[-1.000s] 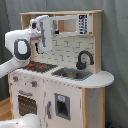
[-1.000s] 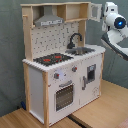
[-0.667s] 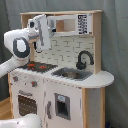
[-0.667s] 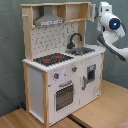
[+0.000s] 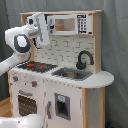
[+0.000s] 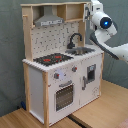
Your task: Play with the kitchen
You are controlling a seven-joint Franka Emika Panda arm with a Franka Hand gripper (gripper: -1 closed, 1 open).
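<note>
The kitchen [image 5: 65,85] is a white and light-wood toy unit, seen in both exterior views [image 6: 50,75]. It has a black-red stovetop [image 5: 36,66], a black faucet [image 5: 84,59] over a sink [image 5: 72,74], an oven door [image 6: 64,95], a pegboard back [image 6: 55,37] and a grey hood [image 6: 49,20]. My gripper [image 5: 44,29] is held high beside the upper shelf, at the sink end of the unit. In the second exterior view the gripper [image 6: 93,8] is next to the shelf's right side post. It holds nothing that I can see.
A toy microwave panel [image 5: 65,24] fills one end of the upper shelf. The white arm [image 6: 112,47] reaches in from the second exterior view's right, above the sink end. A wooden floor [image 6: 100,112] lies in front, with a grey curtain [image 6: 10,50] behind.
The arm has swung closer to the kitchen's upper shelf: leftward in the first exterior view, leftward and up in the second exterior view.
</note>
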